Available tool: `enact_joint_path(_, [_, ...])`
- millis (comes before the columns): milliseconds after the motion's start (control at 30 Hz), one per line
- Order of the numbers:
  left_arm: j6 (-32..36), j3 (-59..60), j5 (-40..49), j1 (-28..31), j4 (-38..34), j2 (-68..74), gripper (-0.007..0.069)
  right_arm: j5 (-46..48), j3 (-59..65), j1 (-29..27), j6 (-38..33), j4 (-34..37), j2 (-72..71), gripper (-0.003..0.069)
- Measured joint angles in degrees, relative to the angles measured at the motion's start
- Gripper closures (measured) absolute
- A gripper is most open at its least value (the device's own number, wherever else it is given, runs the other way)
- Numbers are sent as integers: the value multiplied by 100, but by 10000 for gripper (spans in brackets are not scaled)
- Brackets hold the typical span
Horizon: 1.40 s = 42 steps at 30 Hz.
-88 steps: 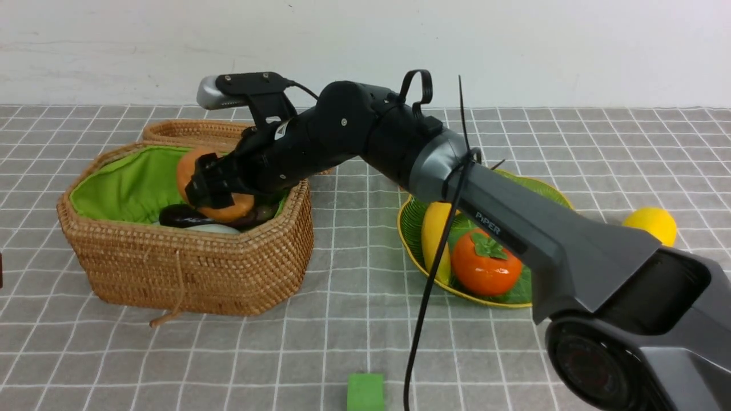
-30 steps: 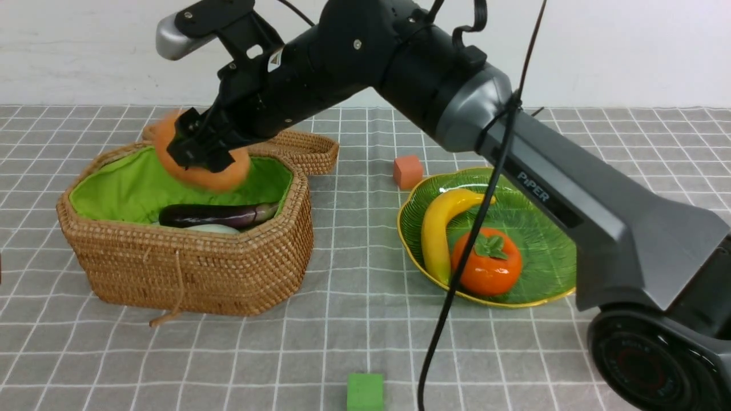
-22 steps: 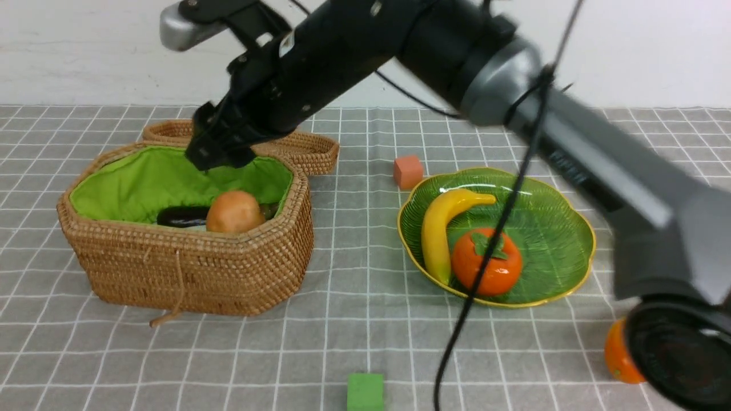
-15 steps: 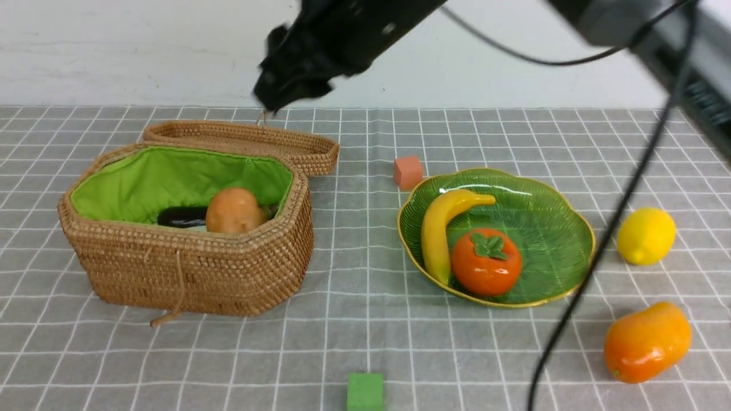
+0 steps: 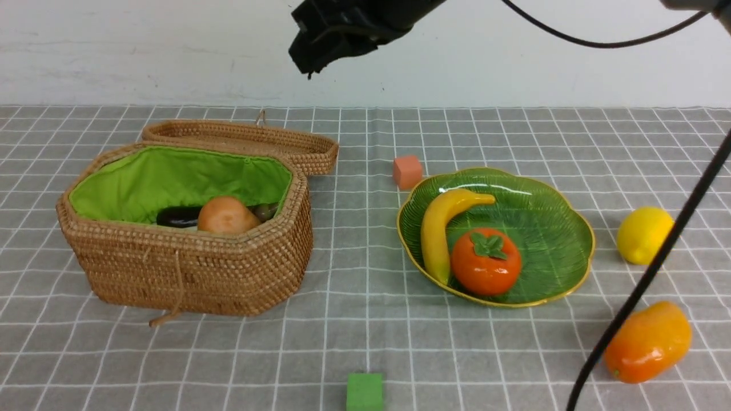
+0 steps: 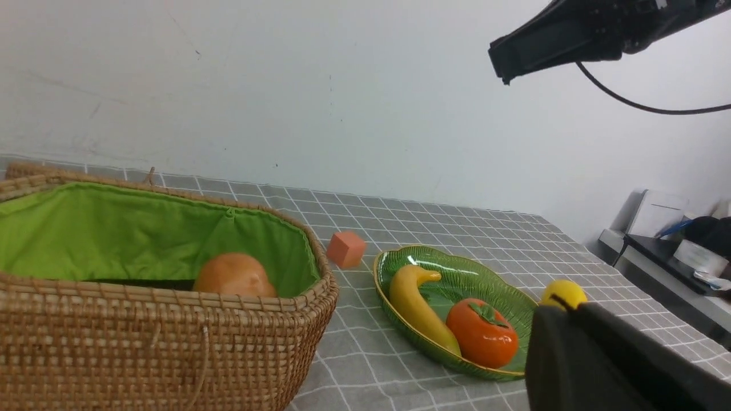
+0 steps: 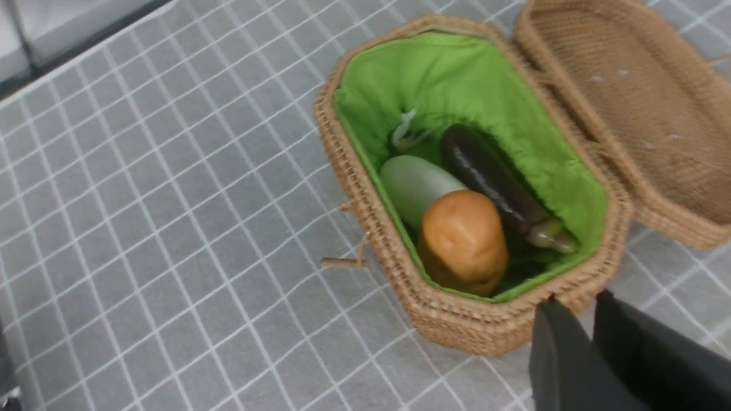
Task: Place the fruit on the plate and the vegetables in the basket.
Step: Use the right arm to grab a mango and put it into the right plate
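While the right tool [image 5: 313,57] is hanging high above the rear right of the basket [image 5: 188,268], its fingers are sitting drawn almost together, nothing between them. The left tool [image 6: 565,319] is showing only as a dark mass in its wrist view; it is clenched.

- Vegetables: the potato [image 5: 227,216] is lying inside the basket at its front right, against the radish [image 7: 414,185] and beside the eggplant [image 5: 178,216]. The lid [image 5: 245,140] is lying open behind the basket.
- Fruit: the banana [image 5: 437,228] and persimmon [image 5: 485,261] are resting, touching, on the plate [image 5: 548,228], well right of the basket.
- The lemon [image 5: 644,234] and mango [image 5: 648,341] are sitting on the bare counter [image 5: 354,319], farther right of the basket than the plate.
- An orange cube [image 5: 407,172] is sitting right of the basket, level with its rear.
- A green cube [image 5: 365,391] is sitting ahead of its front right.
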Motion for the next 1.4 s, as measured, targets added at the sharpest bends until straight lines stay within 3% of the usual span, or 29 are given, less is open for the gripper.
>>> enact_joint_path(167, [-78,0,-97,0,2,0,614,-5,626,0,535,-825,-729,568])
enact_joint_path(433, [-97,0,-173,0,19,22,614,-17,4075,0,1334,-2408,-2763,566])
enact_joint_path(467, [-14,-9,-165,0,18,151,614,-21,4940,0,1527,-2931,-3172,563])
enact_joint_path(600, [204,-242,6,0,-180,654,614,-29,6149,0,1743,-3478,-3593,561])
enact_joint_path(733, [1110,-1015,646,0,-811,1683,614,-91,7273,0,1750,-3578,-3755,554])
enact_joint_path(867, [2025,-1548,1318,0,-1507,2349,614,-130,7652,0,1750,-3571,-3711,550])
enact_joint_path(1067, [2995,-1712,1485,0,-2498,2710,614,-274,7776,-30,1728,-3604,-3556,543])
enact_joint_path(1167, [3204,-1712,1529,0,-2731,2722,614,-440,7776,-311,1794,-3696,-3457,538])
enact_joint_path(1267, [3405,-1712,1553,0,-2887,2730,612,-690,7776,-1367,2438,-3613,-3180,533])
enact_joint_path(1300, [3415,-1712,1553,0,-2902,2730,612,-723,7776,-1441,2490,-3592,-3146,532])
enact_joint_path(1333, [3448,-1712,1557,0,-2929,2730,610,-877,7809,-2036,2861,-3347,-3025,527])
enact_joint_path(1400, [3462,-1712,1570,0,-2945,2730,610,-1188,7941,-2632,3176,-2939,-2955,510])
